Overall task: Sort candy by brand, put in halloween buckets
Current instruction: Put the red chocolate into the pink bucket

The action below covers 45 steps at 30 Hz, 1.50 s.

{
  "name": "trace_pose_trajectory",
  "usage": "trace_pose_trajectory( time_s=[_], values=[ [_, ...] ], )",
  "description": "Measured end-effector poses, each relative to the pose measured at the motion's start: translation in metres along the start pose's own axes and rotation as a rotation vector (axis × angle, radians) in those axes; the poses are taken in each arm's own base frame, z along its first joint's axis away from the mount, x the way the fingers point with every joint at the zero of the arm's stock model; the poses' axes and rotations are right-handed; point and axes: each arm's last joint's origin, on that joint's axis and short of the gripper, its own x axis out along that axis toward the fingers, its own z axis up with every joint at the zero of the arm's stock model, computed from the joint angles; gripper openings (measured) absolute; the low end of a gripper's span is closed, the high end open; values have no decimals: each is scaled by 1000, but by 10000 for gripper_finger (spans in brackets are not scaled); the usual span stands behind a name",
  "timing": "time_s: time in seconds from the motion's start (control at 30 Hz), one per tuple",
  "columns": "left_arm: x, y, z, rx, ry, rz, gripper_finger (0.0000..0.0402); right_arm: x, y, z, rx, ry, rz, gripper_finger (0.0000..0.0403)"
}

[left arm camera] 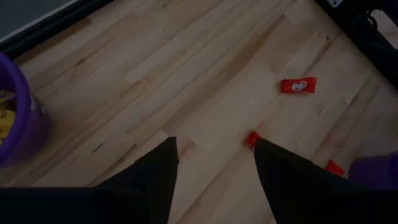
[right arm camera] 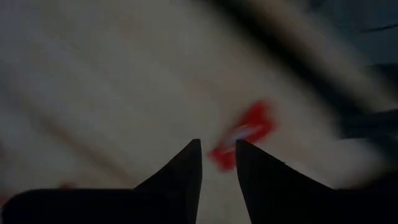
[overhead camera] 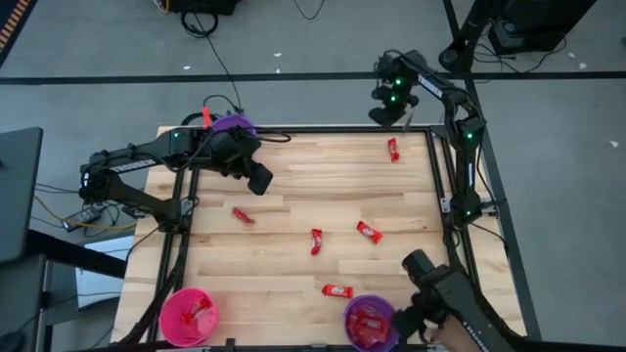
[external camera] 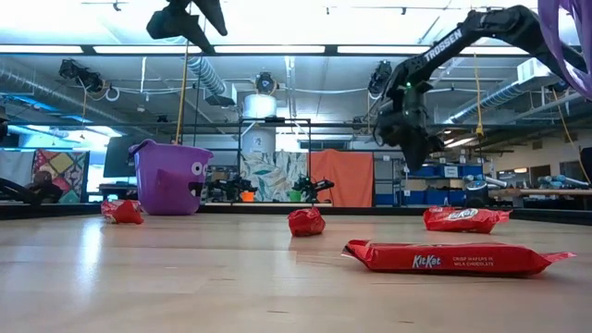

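Looking down from the high camera, I saw the pale wooden plank table with five red bars scattered on it, all glossy flat foil wrappers. One red bar lay near the far right corner. A second bar lay left of centre. A third bar and a fourth bar sat close together mid-table, and a fifth bar lay just beside the near purple bucket, a round plastic pail with red wrappers inside. The hot pink bucket stood at the near left corner. The far purple bucket stood at the far left edge; in the low view it showed a moulded face, and the left wrist camera caught something yellow inside it.

I had the left gripper hanging over the table just beside that far bucket. Its two dark, tapered fingers stood about half open, with a red wrapper on the wood showing between them.

The right gripper hovered high over the far right edge, near the first bar. Through its wrist camera the jaws were a narrow gap apart, clamping nothing, with a blurred red wrapper lying on the wood beyond them.

From table height, the nearest wrapper read KitKat, smooth with crimped ends; two others looked crumpled.
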Motion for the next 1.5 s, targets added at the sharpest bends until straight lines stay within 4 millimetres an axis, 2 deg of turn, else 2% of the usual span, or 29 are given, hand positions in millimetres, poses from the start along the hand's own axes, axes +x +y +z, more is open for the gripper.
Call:
trace_pose_trajectory(
  time_s=[0.13, 0.27, 0.4, 0.53, 0.63, 0.87, 1.1, 1.33, 1.5],
  values=[
    [0, 0, 0, -21, 0, 0, 215, -1, -25, 3, 81, -38, -141, 110],
    [0, 0, 0, -29, 0, 1, 215, 16, -44, 0, 127, 10, -125, 110],
    [0, 0, 0, -31, -10, 6, 215, 37, -51, -3, 105, 30, -95, 110],
    [0, 0, 0, -45, -14, 11, 215, 58, -52, -8, 9, 67, -46, 110],
    [0, 0, 1, -48, -14, 11, 215, 66, -52, -10, -21, 56, 23, 110],
    [0, 0, 0, -74, -14, 10, 215, 74, -52, -14, -130, 98, -4, 110],
    [0, 0, 0, -99, -14, 10, 215, 73, -52, -18, -137, 146, -13, 110],
    [0, -1, -1, -98, -12, 7, 215, 76, -37, -21, -129, 236, -67, 106],
    [0, -1, -1, -98, -14, 9, 215, 87, -30, -23, -167, 264, -75, 105]
  ],
)
